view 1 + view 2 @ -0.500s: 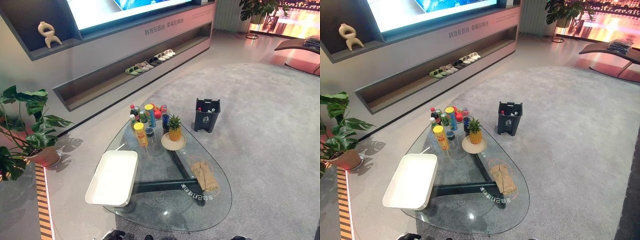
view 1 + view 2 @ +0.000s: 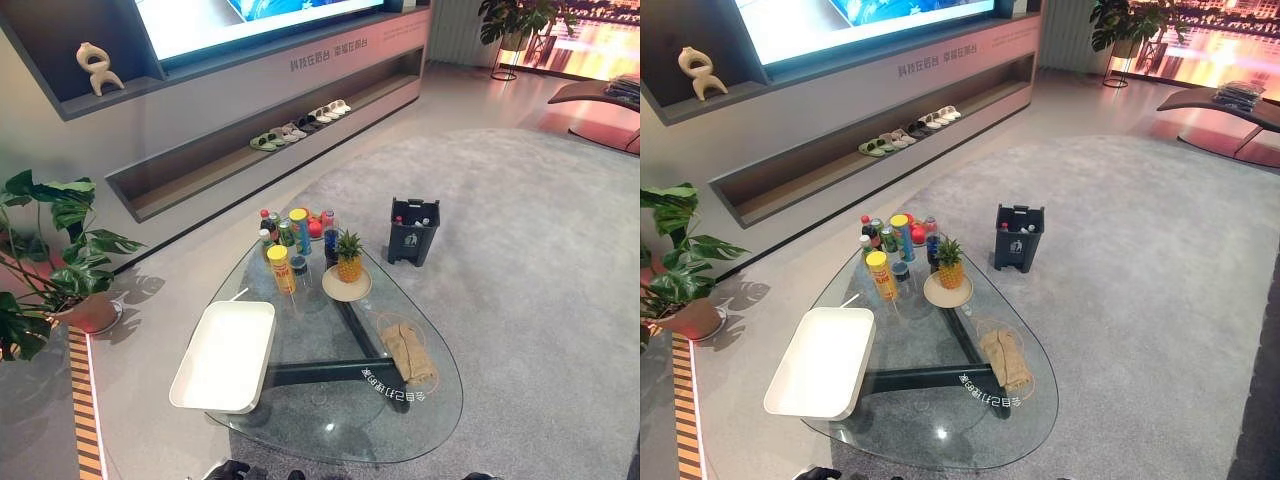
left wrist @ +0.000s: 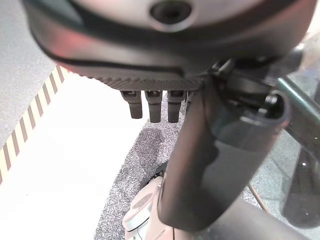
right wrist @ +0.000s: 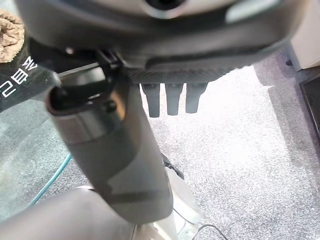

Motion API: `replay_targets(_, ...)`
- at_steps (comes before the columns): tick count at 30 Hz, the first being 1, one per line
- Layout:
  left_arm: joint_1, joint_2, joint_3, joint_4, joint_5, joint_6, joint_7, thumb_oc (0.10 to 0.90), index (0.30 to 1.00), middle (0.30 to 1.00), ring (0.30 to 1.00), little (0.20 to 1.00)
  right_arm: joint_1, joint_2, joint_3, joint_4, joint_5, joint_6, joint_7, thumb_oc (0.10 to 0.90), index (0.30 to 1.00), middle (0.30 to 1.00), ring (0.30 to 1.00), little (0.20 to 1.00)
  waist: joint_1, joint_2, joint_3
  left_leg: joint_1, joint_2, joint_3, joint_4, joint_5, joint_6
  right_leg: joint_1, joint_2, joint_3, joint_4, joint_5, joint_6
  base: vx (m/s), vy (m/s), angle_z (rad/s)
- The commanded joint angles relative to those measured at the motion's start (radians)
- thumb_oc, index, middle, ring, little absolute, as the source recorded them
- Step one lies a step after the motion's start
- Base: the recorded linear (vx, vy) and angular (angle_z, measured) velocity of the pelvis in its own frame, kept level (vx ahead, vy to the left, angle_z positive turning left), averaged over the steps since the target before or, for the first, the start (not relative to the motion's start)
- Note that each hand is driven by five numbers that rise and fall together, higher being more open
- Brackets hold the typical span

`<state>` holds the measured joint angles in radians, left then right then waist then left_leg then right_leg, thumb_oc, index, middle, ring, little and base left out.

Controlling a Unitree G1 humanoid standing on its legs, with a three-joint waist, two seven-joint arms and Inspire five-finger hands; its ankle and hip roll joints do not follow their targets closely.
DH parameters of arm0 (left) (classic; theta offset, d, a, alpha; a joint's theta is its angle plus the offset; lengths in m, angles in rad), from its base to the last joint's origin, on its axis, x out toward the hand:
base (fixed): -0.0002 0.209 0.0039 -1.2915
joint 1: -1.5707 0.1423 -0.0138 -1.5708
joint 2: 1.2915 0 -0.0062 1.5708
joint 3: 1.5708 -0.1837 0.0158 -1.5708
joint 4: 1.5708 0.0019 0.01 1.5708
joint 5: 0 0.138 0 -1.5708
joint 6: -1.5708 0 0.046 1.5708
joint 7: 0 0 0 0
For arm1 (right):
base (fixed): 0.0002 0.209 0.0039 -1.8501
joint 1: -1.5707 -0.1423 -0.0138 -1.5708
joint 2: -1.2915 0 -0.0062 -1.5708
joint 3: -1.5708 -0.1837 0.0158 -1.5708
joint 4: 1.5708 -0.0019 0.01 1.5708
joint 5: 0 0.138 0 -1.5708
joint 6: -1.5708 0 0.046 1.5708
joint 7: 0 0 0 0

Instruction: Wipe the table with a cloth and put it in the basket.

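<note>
A tan cloth (image 2: 408, 350) lies crumpled on the right part of the glass table (image 2: 330, 425), and a corner of it shows in the right wrist view (image 4: 10, 30). A white rectangular basket (image 2: 228, 352) sits empty on the table's left edge. My left hand (image 3: 165, 45) hangs low beside the table's near edge, its fingers (image 3: 152, 105) straight and holding nothing. On the other side my right hand (image 4: 165, 40) is also low, near the cloth's end of the table, fingers (image 4: 172, 102) straight and empty. Both hands are well short of the cloth.
Several bottles and cans (image 2: 290, 232) crowd the table's far end, with a pineapple on a plate (image 2: 348, 262) beside them. A dark bin (image 2: 414, 230) stands on the carpet beyond the table. A potted plant (image 2: 55, 260) stands at the left, and a low shelf with shoes (image 2: 300, 125) runs along the wall.
</note>
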<state>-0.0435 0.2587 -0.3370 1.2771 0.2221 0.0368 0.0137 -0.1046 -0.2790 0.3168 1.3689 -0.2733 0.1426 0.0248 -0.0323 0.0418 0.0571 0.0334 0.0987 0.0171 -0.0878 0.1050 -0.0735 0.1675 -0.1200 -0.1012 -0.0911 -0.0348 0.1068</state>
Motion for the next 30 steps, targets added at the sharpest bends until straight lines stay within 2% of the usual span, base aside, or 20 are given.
replay_targets(1,-0.107,0.009,0.007,0.057,-0.008,-0.002,0.022,0.800,0.900,0.900,0.900,0.900,-0.068,-0.004,0.002,0.056,0.017,0.010,-0.023,0.800,0.900,0.900,0.900,0.900,0.029,-0.021,0.044,0.071,-0.028,0.043,0.001,-0.131,0.008,-0.047,-0.005,-0.026,0.004,0.041,0.000,0.00,0.000,0.00)
replay_targets(11,-0.097,0.013,0.026,0.060,-0.027,0.003,0.034,0.800,0.900,0.900,0.900,0.900,-0.065,-0.015,-0.007,0.060,0.021,0.023,-0.024,0.800,0.900,0.900,0.900,0.900,0.031,-0.018,0.047,0.069,-0.030,0.038,0.001,-0.127,0.007,-0.049,-0.005,-0.025,0.004,0.045,0.001,0.01,-0.001,0.00)
replay_targets(19,-0.087,0.028,0.040,0.044,-0.085,0.000,0.059,0.800,0.900,0.900,0.900,0.900,-0.065,-0.039,-0.019,0.060,0.037,0.036,-0.031,0.800,0.900,0.900,0.900,0.900,0.032,-0.005,0.088,0.026,-0.036,0.031,0.001,-0.107,0.009,-0.089,-0.008,-0.015,0.004,0.063,0.004,0.03,-0.001,0.00)
replay_targets(24,-0.145,0.035,0.014,0.020,-0.125,-0.011,0.106,0.800,0.900,0.900,0.900,0.900,-0.120,-0.056,-0.008,0.046,0.083,0.060,-0.050,0.800,0.900,0.900,0.900,0.900,0.021,0.015,0.175,-0.073,-0.050,0.021,0.001,-0.072,0.016,-0.198,-0.009,0.001,0.004,0.099,-0.002,-0.15,0.017,0.00)
replay_targets(26,-0.192,0.060,0.028,0.001,-0.202,-0.010,0.132,0.800,0.900,0.900,0.900,0.900,-0.166,-0.072,-0.008,0.026,0.095,0.076,-0.061,0.800,0.900,0.900,0.900,0.900,0.008,0.025,0.237,-0.147,-0.062,0.021,0.001,-0.051,0.025,-0.286,-0.001,0.031,0.004,0.123,-0.007,-0.20,0.030,0.00)
replay_targets(30,-0.291,0.129,0.074,0.006,-0.310,0.001,0.136,0.800,0.900,0.900,0.900,0.900,-0.217,-0.102,0.021,0.007,0.090,0.099,-0.063,0.800,0.900,0.900,0.900,0.900,-0.001,0.020,0.307,-0.232,-0.073,0.009,0.001,-0.031,0.029,-0.381,0.018,0.065,0.023,0.133,-0.020,-0.16,-0.005,-0.12)
